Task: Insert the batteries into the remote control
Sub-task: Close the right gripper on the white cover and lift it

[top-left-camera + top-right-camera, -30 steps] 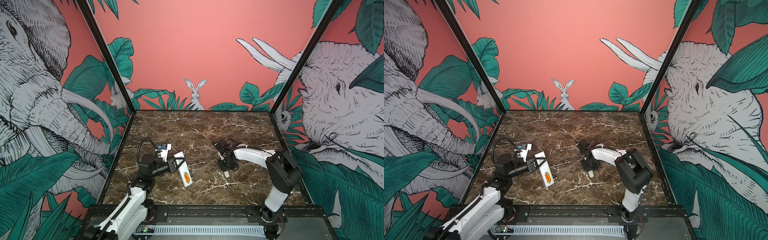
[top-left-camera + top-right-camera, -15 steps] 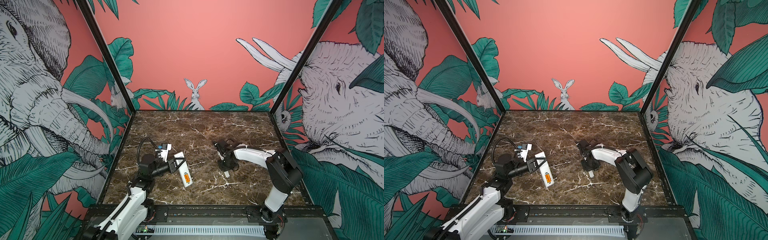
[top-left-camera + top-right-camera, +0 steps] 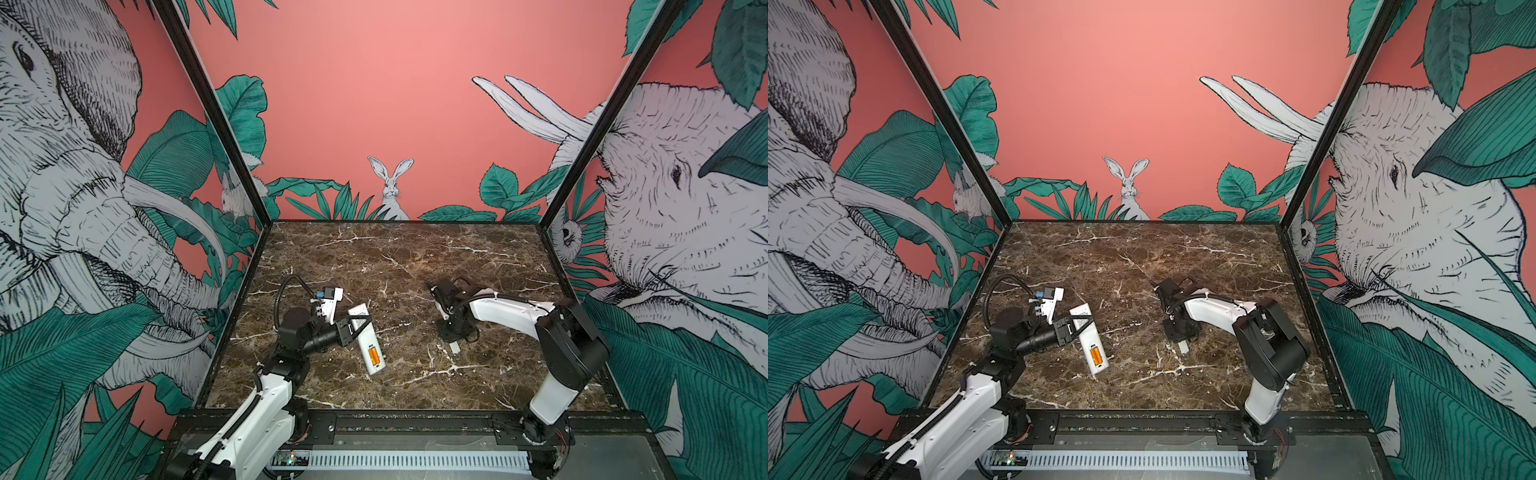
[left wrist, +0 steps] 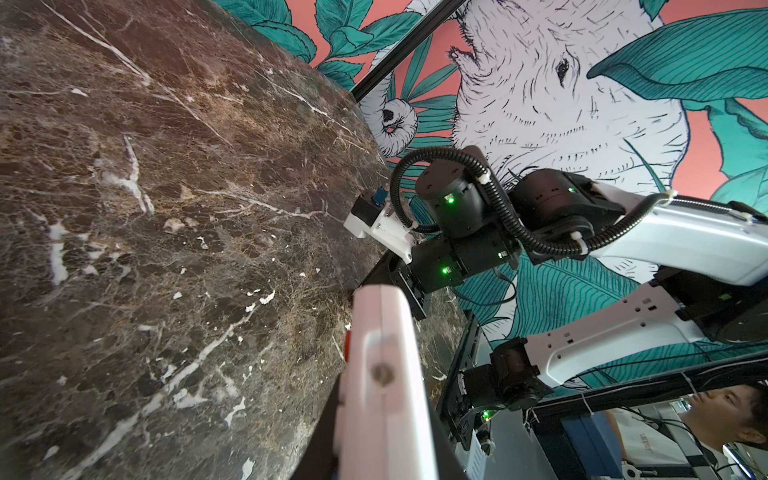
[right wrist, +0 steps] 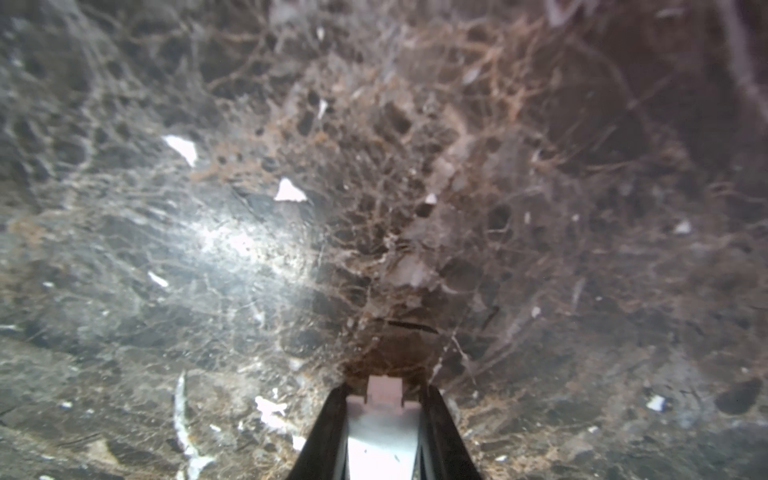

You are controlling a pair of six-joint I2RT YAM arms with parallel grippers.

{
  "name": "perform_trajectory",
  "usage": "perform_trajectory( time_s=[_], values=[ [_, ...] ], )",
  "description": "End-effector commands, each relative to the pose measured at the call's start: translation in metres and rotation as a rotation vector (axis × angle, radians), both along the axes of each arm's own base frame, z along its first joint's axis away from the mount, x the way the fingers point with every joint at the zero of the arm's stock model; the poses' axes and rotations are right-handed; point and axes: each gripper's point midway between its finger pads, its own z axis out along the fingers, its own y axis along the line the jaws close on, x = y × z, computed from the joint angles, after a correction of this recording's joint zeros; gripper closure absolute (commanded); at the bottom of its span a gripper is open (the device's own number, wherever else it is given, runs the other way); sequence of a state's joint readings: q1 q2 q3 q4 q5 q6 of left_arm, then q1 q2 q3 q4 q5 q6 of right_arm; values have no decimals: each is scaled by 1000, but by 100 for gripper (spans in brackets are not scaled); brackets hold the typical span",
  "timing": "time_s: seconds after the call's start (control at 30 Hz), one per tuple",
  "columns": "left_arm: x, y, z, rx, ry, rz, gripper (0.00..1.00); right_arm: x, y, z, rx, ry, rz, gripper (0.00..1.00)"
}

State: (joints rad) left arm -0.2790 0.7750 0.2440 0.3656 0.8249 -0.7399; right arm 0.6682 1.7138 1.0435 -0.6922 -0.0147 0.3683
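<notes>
The batteries (image 3: 375,356) lie in the remote (image 3: 367,341), clamped by the left end effector (image 3: 359,324); the right end effector (image 3: 453,335) grips the cover (image 5: 380,440); next, likely snapping it on.

Nothing is reading as legible text anywhere. The batteries (image 3: 375,356) sitting in the remote control (image 3: 371,343) are showing dark print on their orange wraps, but it is blurring out in both top views. In the left wrist view, a pale object (image 4: 640,453) well beyond the remote control is carrying one faint line of lettering, too small to make out.
</notes>
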Motion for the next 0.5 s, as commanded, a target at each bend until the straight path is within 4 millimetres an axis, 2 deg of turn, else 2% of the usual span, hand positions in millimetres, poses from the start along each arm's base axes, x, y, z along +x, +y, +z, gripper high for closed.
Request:
perform_trajectory(
  time_s=[0.0, 0.2, 0.27, 0.47],
  values=[
    [2, 0, 4, -3, -23, 3, 100, 2, 1, 14, 12, -48, 7, 87],
    [4, 1, 8, -21, -35, 22, 100, 3, 11, 30, 54, -103, 7, 87],
    [5, 2, 9, -23, -36, 31, 100, 4, 16, 46, 84, -148, 13, 87],
    [6, 3, 12, -29, -28, 47, 100, 3, 37, 74, 162, -248, 38, 87]
  ],
)
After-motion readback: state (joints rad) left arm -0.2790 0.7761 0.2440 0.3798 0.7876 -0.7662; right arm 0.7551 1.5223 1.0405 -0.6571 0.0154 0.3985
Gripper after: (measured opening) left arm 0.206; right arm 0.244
